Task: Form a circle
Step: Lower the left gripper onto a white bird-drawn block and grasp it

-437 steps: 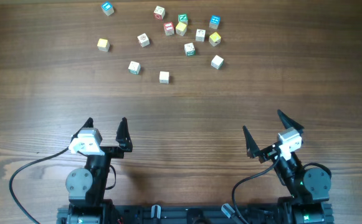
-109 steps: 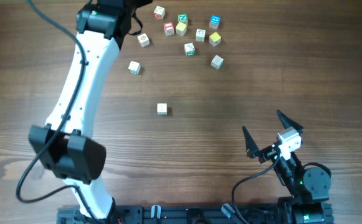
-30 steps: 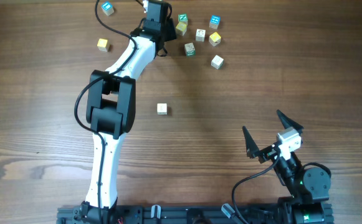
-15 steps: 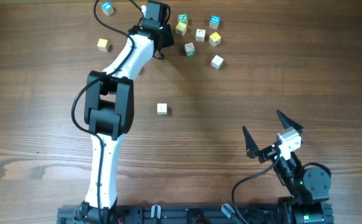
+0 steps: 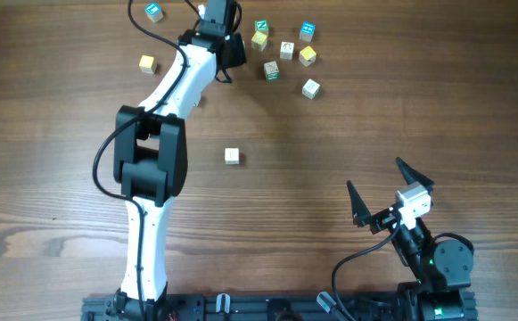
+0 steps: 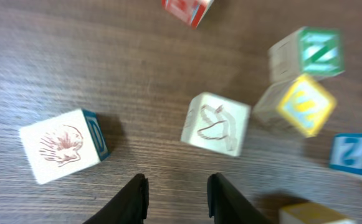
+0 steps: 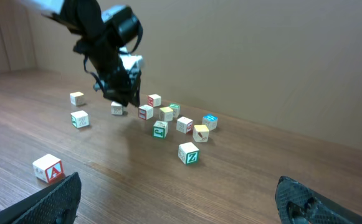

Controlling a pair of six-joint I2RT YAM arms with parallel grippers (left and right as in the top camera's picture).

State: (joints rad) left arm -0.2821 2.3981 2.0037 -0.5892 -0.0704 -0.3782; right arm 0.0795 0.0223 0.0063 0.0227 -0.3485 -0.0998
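While no circle is formed yet and one lone cube (image 5: pixel 231 156) lies well behind it, the left end effector (image 6: pixel 177 186) hovers released and empty, a bird-marked cube (image 6: pixel 215 123) just ahead; next, I judge, it should straddle that cube and clench.

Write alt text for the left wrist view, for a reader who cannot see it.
The left gripper hangs open and empty over a wooden table. Small printed cubes lie ahead: a shell cube left, a line-drawing cube centre, a green-faced cube, a yellow-faced cube and a blue-faced cube right.
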